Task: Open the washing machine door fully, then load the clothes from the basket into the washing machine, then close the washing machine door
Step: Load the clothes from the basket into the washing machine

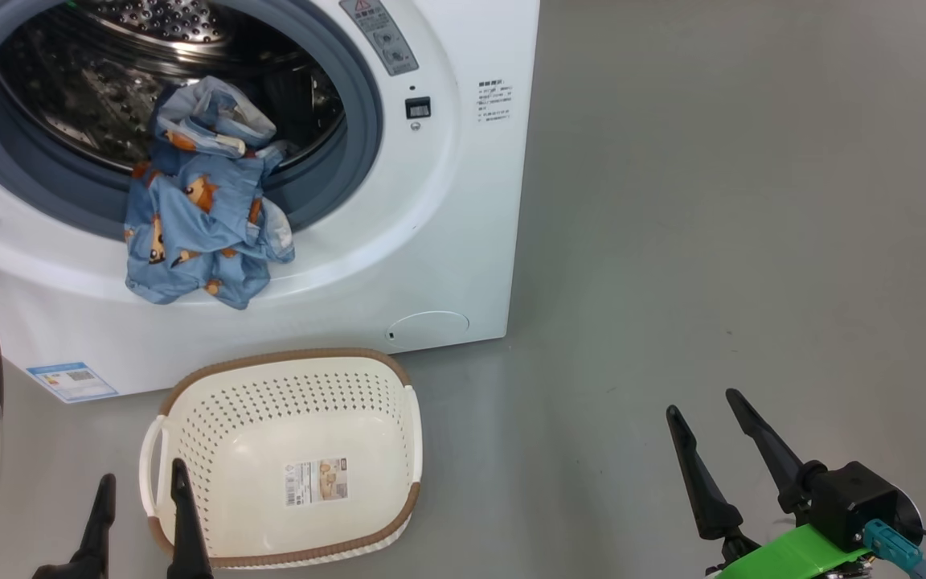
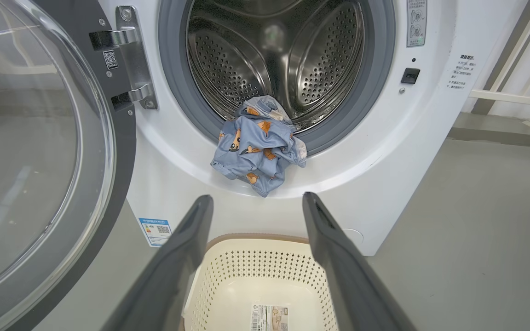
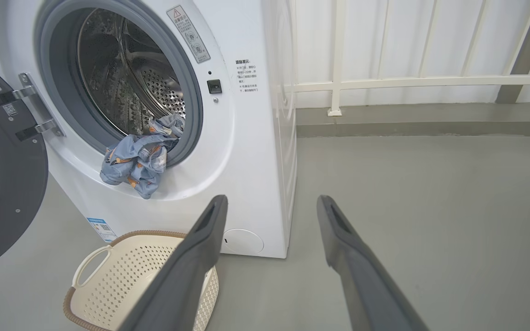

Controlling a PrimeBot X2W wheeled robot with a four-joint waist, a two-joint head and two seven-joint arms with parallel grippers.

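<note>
**Clothes [image 1: 198, 217] half out of the drum [image 1: 69, 88]**

They lie draped over the gasket [image 1: 350, 161] of the washing machine [image 1: 463, 241], top inside the drum, the rest hanging down the white front. Below, the basket [image 1: 286, 354] sits empty; the washing machine door [image 2: 124, 151] stands swung wide to the left. My left gripper [image 1: 143, 471] and right gripper [image 1: 703, 402] both point forward, spread and empty, well above the floor [image 1: 752, 241]. I judge the bundle light, limp and apt to sag, so I would pinch the thick hanging fold and push it inward.
</note>
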